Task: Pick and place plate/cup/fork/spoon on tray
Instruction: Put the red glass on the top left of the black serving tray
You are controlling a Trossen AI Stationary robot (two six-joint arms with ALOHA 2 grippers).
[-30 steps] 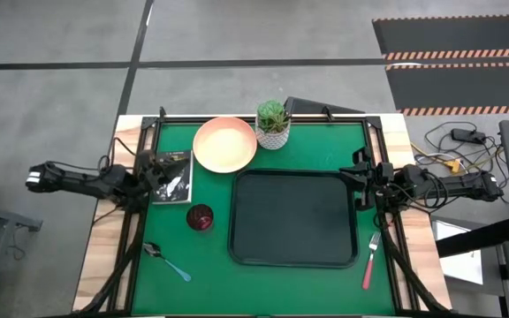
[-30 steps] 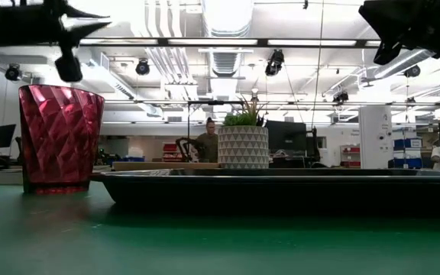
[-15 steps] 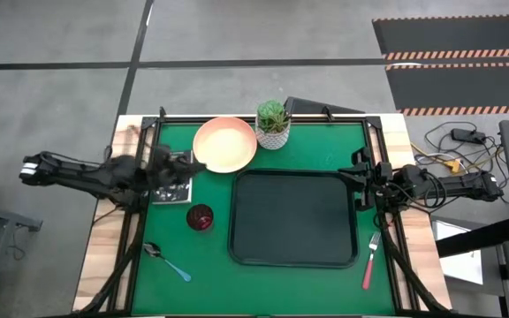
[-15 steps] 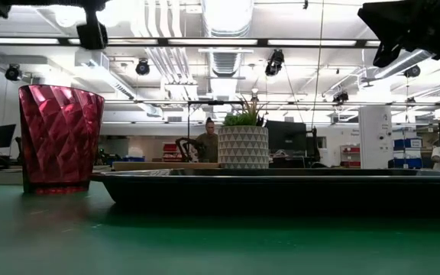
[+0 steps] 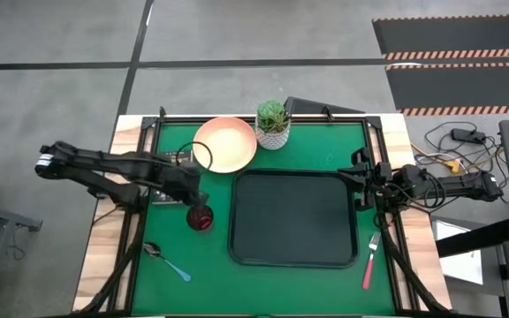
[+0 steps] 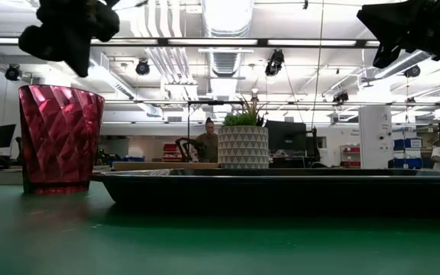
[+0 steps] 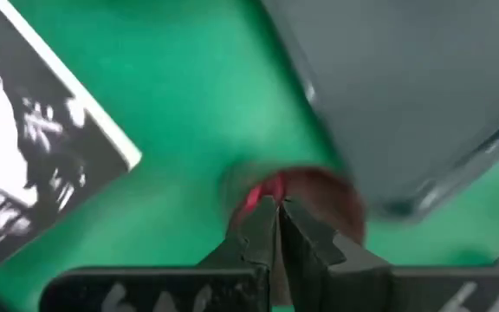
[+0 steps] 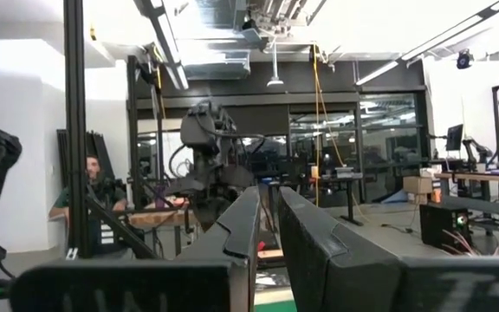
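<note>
The dark red cup (image 5: 201,218) stands on its base on the green mat, left of the black tray (image 5: 292,219); it also shows in the low view (image 6: 59,137). My left gripper (image 5: 197,194) hangs just above the cup (image 7: 306,195), fingers shut (image 7: 275,221), clear of the rim in the low view (image 6: 71,34). The peach-pink plate (image 5: 224,144) lies at the far side. The spoon (image 5: 168,262) lies near left, the fork (image 5: 371,259) right of the tray. My right gripper (image 5: 360,181) waits shut at the tray's right edge.
A white pot with a green plant (image 5: 273,124) stands right of the plate. A small black book (image 5: 168,181) lies left of the cup, partly under my left arm. Bare mat lies in front of the tray.
My left gripper has swung from over the book toward the table's right and near edge, and now hangs above the cup, lower than before. The cup and the other things have stayed in place.
</note>
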